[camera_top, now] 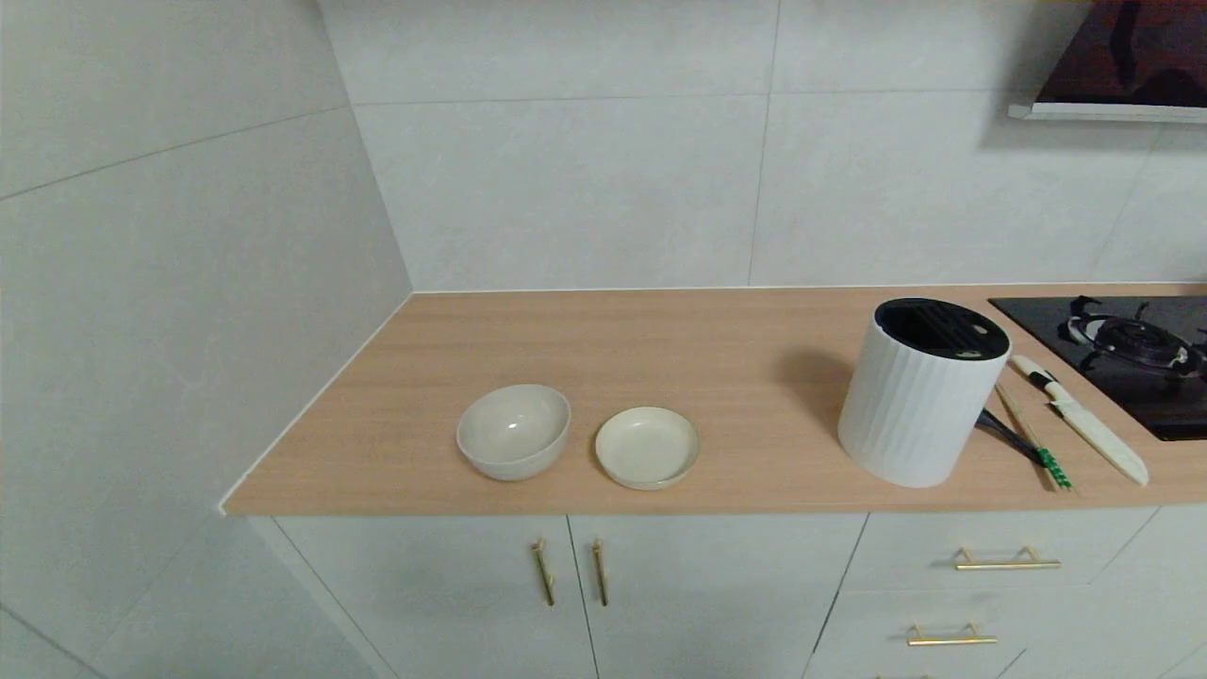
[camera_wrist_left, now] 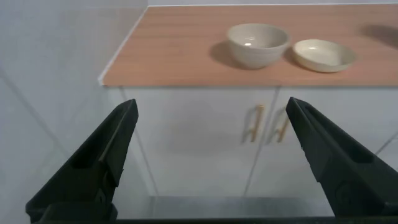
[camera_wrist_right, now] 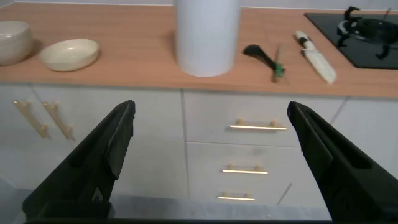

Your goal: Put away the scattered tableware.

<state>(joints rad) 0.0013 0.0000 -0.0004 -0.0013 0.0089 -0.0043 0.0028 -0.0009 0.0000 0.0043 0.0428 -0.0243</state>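
Observation:
A cream bowl and a shallow cream dish sit side by side near the wooden counter's front edge. To their right stands a white ribbed utensil holder with a black slotted top. Beside it lie a dark spoon, chopsticks and a white-handled knife. My left gripper is open, below counter height in front of the cabinet doors, with the bowl and dish beyond. My right gripper is open before the drawers, facing the holder, spoon and knife.
A black gas stove occupies the counter's right end. Tiled walls close the back and left sides. Under the counter are cabinet doors with gold handles and drawers. Bare counter lies behind the bowl and dish.

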